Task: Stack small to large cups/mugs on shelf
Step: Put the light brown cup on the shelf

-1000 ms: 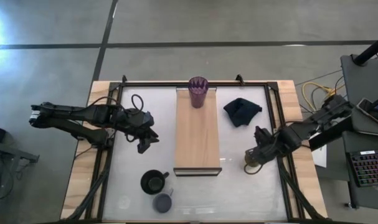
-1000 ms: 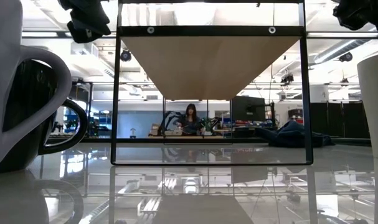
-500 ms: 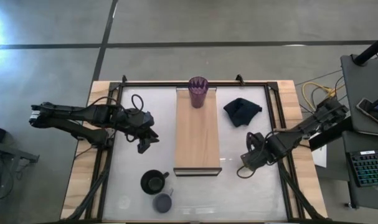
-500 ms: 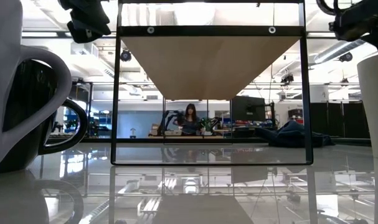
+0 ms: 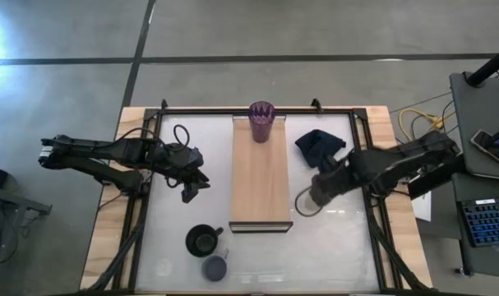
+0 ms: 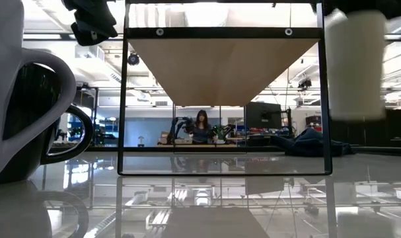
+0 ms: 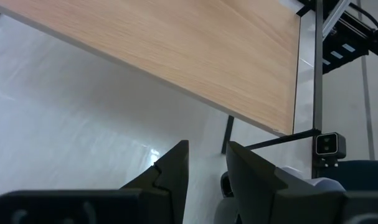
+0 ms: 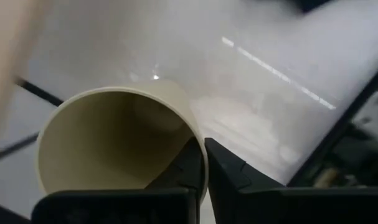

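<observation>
The light-wood shelf stands raised on a black frame in the middle of the table. The purple tumbler stands on its far end. My right gripper is shut on the small beige cup just right of the shelf's near end, above the table. The black mug and the lavender-blue mug stand on the table near its front edge, left of the shelf. My left gripper hovers left of the shelf, empty, with its fingers a little apart. My right gripper pinches the beige cup's rim with one finger inside the cup and one outside. The fingers point almost straight down. The cup hangs lifted clear of the table, about upright.
A dark navy cloth lies on the table right of the shelf, toward the far edge. The black frame's posts stand under the shelf. A person sits far off in the room behind the table.
My right gripper has gone up and toward the table's left and far side, toward the shelf. The beige cup stood on the table at the right. It now hangs lifted clear beside the shelf's near right corner.
</observation>
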